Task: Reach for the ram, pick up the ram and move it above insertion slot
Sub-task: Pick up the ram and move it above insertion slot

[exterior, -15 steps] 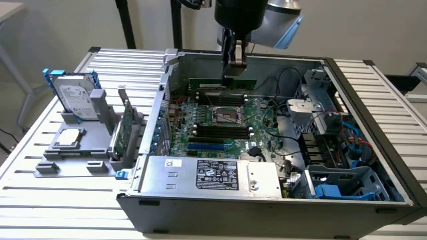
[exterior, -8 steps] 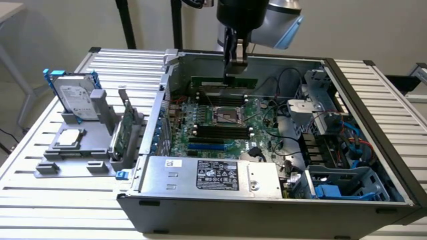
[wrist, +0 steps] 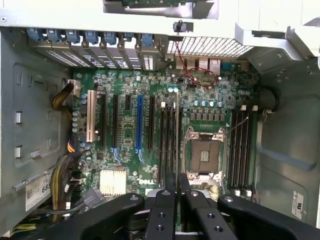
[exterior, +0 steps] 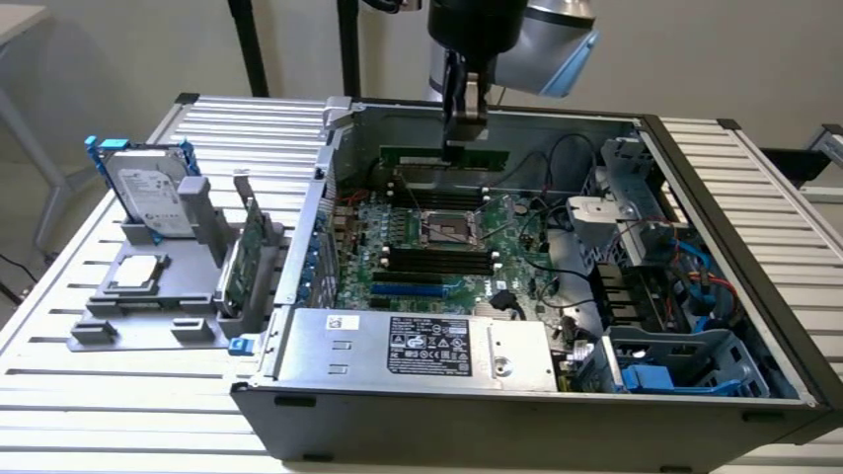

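- Tool (exterior: 467,133) in the exterior view is hanging over the far side of the open computer case (exterior: 737,296), its dark fingers pressed together on the top edge of the ram (exterior: 444,156), which is hanging level and edge-on above the motherboard (exterior: 435,247).
- The ram is sitting clear of the board, over the memory slots on the near side of the processor socket (exterior: 452,230), not touching anything below it.
- On the slatted counter (exterior: 132,395), toward the exterior view's left, a grey fixture (exterior: 145,296) is standing with a hard drive (exterior: 148,193) upright in it and a wider green card (exterior: 248,259) on edge beside the case wall.
- The wrist view is looking straight down past the tool (wrist: 177,192), its black fingers (wrist: 165,210) lying close together around a thin dark edge between them.
- Below, the motherboard (wrist: 150,125) is showing its socket (wrist: 204,155) with black memory slots (wrist: 170,137) on one side and more slots (wrist: 241,147) on the other.
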{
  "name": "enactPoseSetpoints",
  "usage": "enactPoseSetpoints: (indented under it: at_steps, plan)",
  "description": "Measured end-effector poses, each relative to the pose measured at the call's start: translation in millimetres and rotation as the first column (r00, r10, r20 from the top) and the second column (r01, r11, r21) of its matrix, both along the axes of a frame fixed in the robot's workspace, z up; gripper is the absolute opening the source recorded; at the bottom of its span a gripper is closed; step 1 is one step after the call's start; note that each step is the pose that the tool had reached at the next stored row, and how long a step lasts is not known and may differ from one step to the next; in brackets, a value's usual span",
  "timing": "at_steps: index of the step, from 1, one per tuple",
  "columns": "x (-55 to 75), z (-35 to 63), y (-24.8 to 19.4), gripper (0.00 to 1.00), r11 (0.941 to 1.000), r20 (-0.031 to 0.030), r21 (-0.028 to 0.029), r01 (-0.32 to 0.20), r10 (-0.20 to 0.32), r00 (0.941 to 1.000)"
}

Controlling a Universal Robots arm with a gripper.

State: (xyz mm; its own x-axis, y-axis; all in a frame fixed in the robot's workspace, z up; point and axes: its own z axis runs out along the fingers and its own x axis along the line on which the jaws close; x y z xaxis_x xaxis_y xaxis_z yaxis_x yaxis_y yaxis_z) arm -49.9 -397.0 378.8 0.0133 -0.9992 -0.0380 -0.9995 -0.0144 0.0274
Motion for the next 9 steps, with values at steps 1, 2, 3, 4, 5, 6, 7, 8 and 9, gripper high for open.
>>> enactPoseSetpoints:
  at_steps: [1,2,3,4,5,6,7,8,9]
  plan:
    - [0.0,0.0,0.9,0.13,1.0,0.0002,-0.0003,0.002,-0.002,1.0]
    - [0.0,0.0,1.5,0.13,1.0,0.0002,-0.0006,0.003,-0.003,1.0]
    - [0.1,0.0,1.5,0.13,1.0,0.0004,-0.0007,0.004,-0.004,1.0]
    - [0.0,0.0,1.5,0.13,1.0,0.0003,-0.0006,0.004,-0.004,1.0]
    - [0.0,0.0,1.5,0.13,1.0,0.0003,-0.0006,0.004,-0.004,1.0]
    - [0.0,0.0,1.5,0.13,1.0,0.0003,-0.0006,0.004,-0.004,1.0]
    - [0.0,0.0,1.6,0.13,1.0,0.0003,-0.0006,0.004,-0.004,1.0]
    - [0.0,0.0,1.6,0.13,1.0,0.0003,-0.0006,0.004,-0.004,1.0]
    - [0.0,0.0,1.6,0.13,1.0,0.0003,-0.0006,0.004,-0.004,1.0]
